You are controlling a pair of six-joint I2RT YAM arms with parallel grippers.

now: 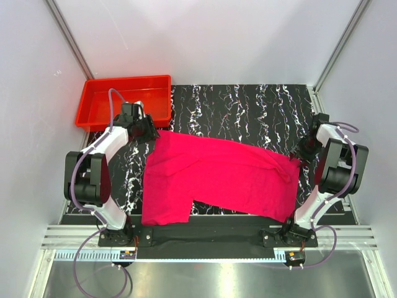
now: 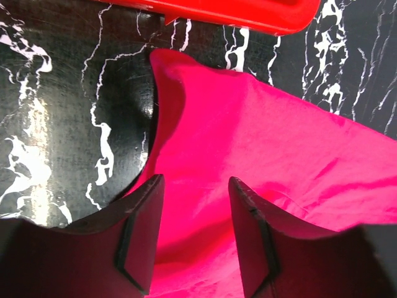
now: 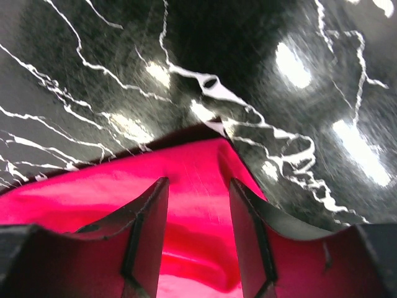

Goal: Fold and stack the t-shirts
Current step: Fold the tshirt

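Observation:
The magenta-pink t-shirt (image 1: 217, 177) lies spread across the black marbled mat, partly folded, with a flap hanging toward the front left. My left gripper (image 1: 151, 130) is at the shirt's far left corner; in the left wrist view (image 2: 195, 211) its jaws stand open over the pink cloth (image 2: 260, 143). My right gripper (image 1: 303, 154) is at the shirt's right corner; in the right wrist view (image 3: 198, 211) its jaws stand open above that corner of cloth (image 3: 192, 167). Neither holds the cloth.
A rigid red tray (image 1: 124, 99) stands at the back left, just behind the left gripper; its rim shows in the left wrist view (image 2: 248, 12). The black marbled mat (image 1: 248, 108) covers the table. White walls enclose both sides.

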